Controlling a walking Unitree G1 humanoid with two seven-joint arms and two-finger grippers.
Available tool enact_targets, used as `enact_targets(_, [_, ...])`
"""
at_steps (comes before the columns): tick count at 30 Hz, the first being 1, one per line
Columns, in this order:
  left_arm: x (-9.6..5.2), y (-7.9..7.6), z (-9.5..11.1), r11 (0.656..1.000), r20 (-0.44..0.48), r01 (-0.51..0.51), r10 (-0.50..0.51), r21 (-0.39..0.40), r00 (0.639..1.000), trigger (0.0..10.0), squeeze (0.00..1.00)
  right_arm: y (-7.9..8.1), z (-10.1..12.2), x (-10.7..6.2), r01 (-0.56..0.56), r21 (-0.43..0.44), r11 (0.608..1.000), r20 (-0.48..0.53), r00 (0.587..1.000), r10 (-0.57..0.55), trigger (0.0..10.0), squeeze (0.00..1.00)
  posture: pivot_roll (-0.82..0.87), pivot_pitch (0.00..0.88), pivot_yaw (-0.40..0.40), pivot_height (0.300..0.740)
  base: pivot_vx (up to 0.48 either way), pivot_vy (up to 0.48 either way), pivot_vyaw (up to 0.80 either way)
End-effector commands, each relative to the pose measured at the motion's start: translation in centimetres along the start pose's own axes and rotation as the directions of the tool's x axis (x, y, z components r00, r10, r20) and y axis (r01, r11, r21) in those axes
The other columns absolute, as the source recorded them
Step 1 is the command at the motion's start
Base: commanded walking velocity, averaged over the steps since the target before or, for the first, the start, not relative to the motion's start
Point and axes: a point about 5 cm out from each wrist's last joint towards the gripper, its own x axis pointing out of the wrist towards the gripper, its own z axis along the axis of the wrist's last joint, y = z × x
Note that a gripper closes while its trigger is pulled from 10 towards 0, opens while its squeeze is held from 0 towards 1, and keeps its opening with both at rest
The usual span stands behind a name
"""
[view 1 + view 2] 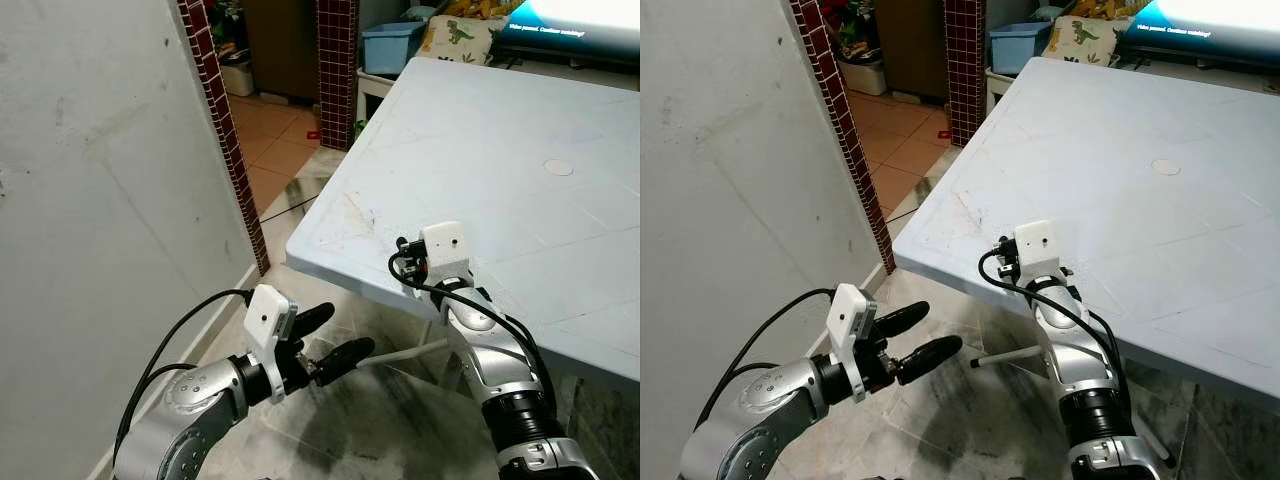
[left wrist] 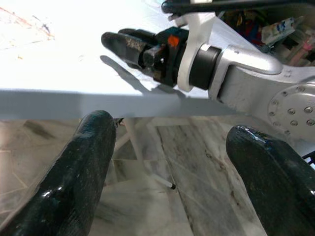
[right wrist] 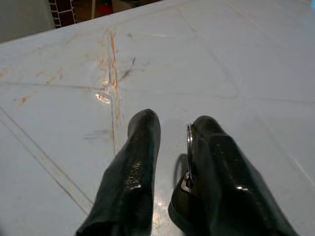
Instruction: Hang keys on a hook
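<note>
Left tool (image 1: 335,338) nearest, low beside bench edge over floor, fingers spread, empty. Right tool (image 3: 172,142) over pale bench (image 1: 520,170), fingers nearly closed, pinching key ring (image 3: 188,157) against one finger.

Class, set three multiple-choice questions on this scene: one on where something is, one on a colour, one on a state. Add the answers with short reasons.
1. Where is the right tool?
A. over the table top
B. under the table
C. against the wall

2. What colour is the table?
A. red
B. pale blue-white
C. black

3. How are the left tool's fingers?
A. shut
B. apart with nothing between
C. gripping a cup

Answers: 1 A, its fingers hang above the scratched top, a key ring between them. 2 B, the top is pale. 3 B, floor shows between the fingers.
</note>
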Motion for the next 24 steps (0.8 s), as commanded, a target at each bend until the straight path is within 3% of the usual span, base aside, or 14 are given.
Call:
enact_targets(1, [-0.1, 0.0, 0.1, 1.000, -0.007, -0.007, 0.007, 0.009, 1.000, 10.0, 0.00, -0.1, 0.4, 0.3, 0.008, 0.003, 1.000, 0.001, 1.000, -0.008, 0.0, 0.00, -0.06, 0.095, 0.081, 0.740, 0.000, 0.000, 0.00])
enact_targets(14, [0.2, 0.2, 0.2, 1.000, -0.006, -0.012, 0.012, 0.022, 1.000, 10.0, 0.00, -0.8, 1.0, 0.4, 0.055, -0.012, 0.998, 0.027, 0.998, -0.054, 0.0, 0.00, -0.06, 0.090, 0.085, 0.740, 0.000, 0.000, 0.00])
enact_targets(17, [0.1, 0.3, 0.3, 0.999, -0.003, -0.027, 0.027, 0.029, 1.000, 10.0, 0.00, -1.6, 2.8, 0.2, 0.121, -0.093, 0.988, 0.135, 0.985, -0.108, 0.0, 0.00, -0.06, 0.089, 0.087, 0.740, 0.000, 0.000, 0.00])
enact_targets(24, [0.1, 0.4, 0.2, 0.999, -0.008, -0.029, 0.029, 0.041, 1.000, 10.0, 0.00, -1.9, 4.0, 0.2, 0.177, -0.122, 0.977, 0.194, 0.969, -0.151, 0.0, 0.00, -0.06, 0.091, 0.092, 0.740, 0.000, 0.000, 0.00])
